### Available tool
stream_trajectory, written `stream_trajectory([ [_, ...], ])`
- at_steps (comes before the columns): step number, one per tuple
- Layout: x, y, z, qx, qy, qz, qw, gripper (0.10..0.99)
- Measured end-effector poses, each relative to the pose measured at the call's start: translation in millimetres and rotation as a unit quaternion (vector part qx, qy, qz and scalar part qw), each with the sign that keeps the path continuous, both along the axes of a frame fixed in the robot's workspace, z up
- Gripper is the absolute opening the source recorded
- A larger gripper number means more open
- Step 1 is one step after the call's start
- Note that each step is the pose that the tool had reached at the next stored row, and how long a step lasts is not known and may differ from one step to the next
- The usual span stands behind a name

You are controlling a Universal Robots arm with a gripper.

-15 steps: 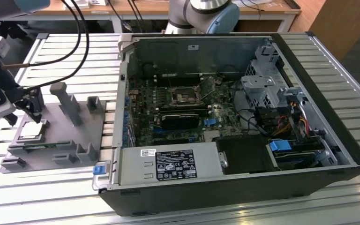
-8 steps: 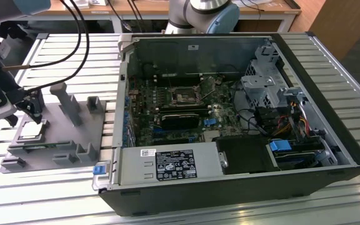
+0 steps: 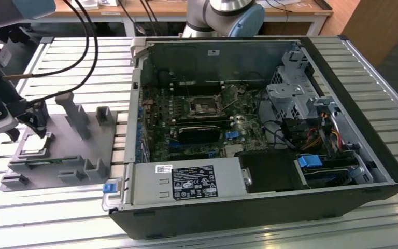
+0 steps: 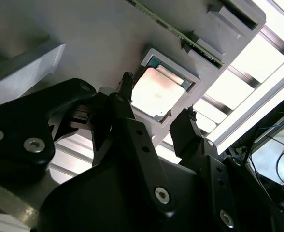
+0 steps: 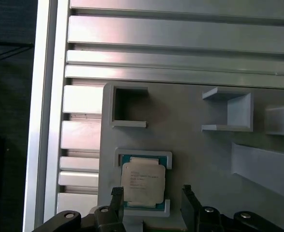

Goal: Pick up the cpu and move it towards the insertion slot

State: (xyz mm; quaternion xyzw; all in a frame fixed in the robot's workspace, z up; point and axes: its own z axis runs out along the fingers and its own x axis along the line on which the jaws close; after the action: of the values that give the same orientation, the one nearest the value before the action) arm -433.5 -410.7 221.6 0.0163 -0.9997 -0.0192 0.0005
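CPU [image 5: 142,182] lay flat, silvery top up, in a square rimmed pocket of the grey plastic fixture [image 5: 195,154]. Both wrist views showed it seated there, not lifted; in the second wrist view the CPU [image 4: 157,94] sat square in its pocket on the fixture [image 4: 84,38].

Claw [image 5: 151,192] was apart, one black fingertip on each side of the chip. Second wrist view gave the same: claw [image 4: 159,95] spread, chip visible between the tips. Could not tell whether either tip touched the chip.

In the exterior view the claw [image 3: 39,129] stood over the fixture [image 3: 68,155], which lay by the edge of the slatted metal desk [image 3: 81,52] at the exterior view's left. Upright posts [image 3: 74,116] rose from the fixture just beside the claw.

Insertion slot [image 3: 202,106], a dark square in a shiny frame, sat on the motherboard [image 3: 185,124] inside an open computer case [image 3: 365,135], well apart from the chip. The case lay on its side toward the desk's middle. Long black card [image 3: 199,134] lay just beside the slot.
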Motion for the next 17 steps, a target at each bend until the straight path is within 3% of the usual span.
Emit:
stream_trajectory([
  [4,-1.5,0.0,-2.5,0.0,0.0,0.0,1.0,0.6],
  [5,-1.9,0.0,-3.5,0.0,0.0,0.0,1.0,0.659],
  [17,-5.2,0.0,-19.0,0.0,0.0,0.0,1.0,0.671],
])
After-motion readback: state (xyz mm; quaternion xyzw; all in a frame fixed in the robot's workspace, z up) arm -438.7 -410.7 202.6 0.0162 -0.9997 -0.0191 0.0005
